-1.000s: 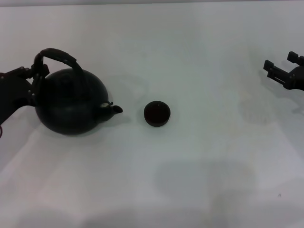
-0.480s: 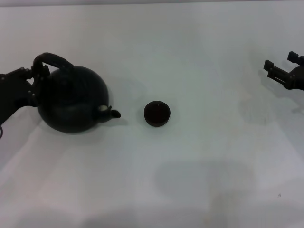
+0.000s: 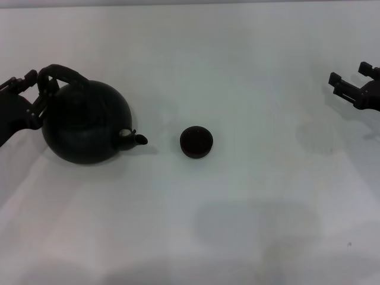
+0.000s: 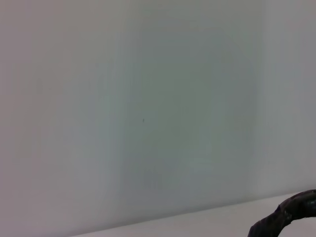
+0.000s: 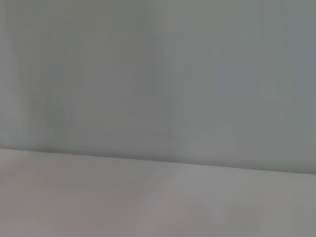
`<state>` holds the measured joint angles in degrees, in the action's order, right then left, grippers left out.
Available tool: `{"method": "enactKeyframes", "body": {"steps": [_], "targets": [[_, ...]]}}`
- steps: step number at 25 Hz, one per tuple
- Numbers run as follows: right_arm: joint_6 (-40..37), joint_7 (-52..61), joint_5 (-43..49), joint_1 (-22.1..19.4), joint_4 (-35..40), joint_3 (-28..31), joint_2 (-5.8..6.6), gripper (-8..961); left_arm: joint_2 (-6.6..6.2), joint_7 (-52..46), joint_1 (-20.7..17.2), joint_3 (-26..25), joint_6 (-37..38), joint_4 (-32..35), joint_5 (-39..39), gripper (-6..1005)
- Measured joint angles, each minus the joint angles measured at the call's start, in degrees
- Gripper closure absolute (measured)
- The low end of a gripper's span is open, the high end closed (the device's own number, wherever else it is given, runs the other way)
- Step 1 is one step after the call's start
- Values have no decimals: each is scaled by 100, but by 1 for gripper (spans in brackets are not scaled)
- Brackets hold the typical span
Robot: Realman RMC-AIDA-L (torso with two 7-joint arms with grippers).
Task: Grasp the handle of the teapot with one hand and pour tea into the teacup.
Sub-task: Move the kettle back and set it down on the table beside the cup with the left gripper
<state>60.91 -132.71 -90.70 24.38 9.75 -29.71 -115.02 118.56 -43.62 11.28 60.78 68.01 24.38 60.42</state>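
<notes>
In the head view, the round black teapot sits on the white table at the left, its short spout pointing right toward the teacup. The small dark teacup stands alone near the middle, about a cup's width from the spout. The arched handle rises over the pot's back left. My left gripper is right against the handle's left end, and whether it holds the handle does not show. A piece of the handle shows in the left wrist view. My right gripper hovers open at the far right.
The white table stretches wide in front of and behind the teapot and cup. The right wrist view shows only table and a pale wall.
The teapot has tipped back from a lean toward the cup, its spout rising and drawing slightly left. My left arm has shifted left. The right arm has barely moved.
</notes>
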Motion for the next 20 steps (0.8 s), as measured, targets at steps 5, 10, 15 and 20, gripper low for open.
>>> {"method": "enactKeyframes", "body": {"steps": [5,10,15,20], "targets": [[-8,-7,0,6,0,0,-3,109,23,317,-27,-53,81,-3,0,632],[-24,-1,-6,5,12,0,-3,109,26,500,-66,-56,261,-71,2,557],[-47,6,0,-17,24,0,-3,109,13,752,-122,-59,698,-186,5,412],[-58,17,17,-67,24,0,6,109,4,936,-307,-72,1107,-196,5,285]]}}
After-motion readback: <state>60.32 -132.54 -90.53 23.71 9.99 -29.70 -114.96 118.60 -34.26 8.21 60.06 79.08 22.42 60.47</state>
